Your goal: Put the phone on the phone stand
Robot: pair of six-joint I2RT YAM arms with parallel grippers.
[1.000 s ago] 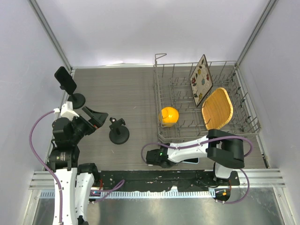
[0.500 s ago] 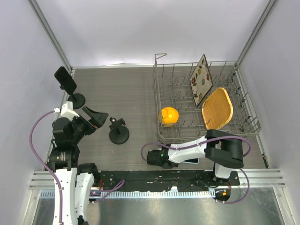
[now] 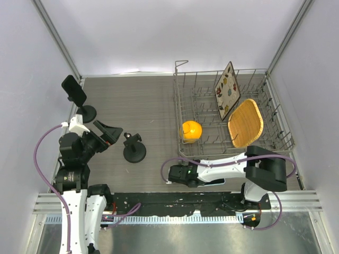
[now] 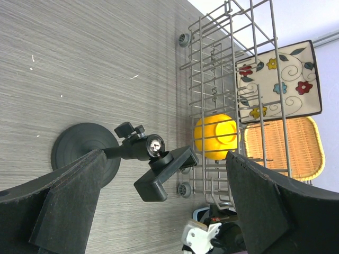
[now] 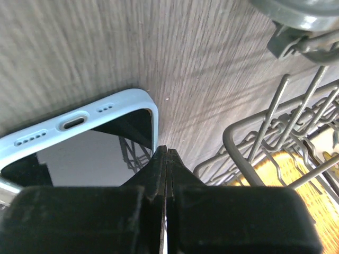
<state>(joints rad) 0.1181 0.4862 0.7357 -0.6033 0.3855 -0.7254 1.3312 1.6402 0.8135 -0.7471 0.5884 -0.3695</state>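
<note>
Down at the table's (image 3: pixel 153 100) near edge, the phone (image 5: pixel 90 151) lies flat, screen up, just in front of the rack (image 3: pixel 233 114). The right gripper (image 5: pixel 166 153) has its fingers pressed together, with nothing between them. Their tips sit at the phone's edge, near its corner; whether they touch it I cannot tell. The phone has a pale blue case, a dark glossy screen, and a port and speaker holes on its end. From above, the right arm covers nearly all of it. The left gripper (image 4: pixel 164 159) hangs with its fingers wide apart, well away, facing the empty stand (image 3: pixel 134 151).
</note>
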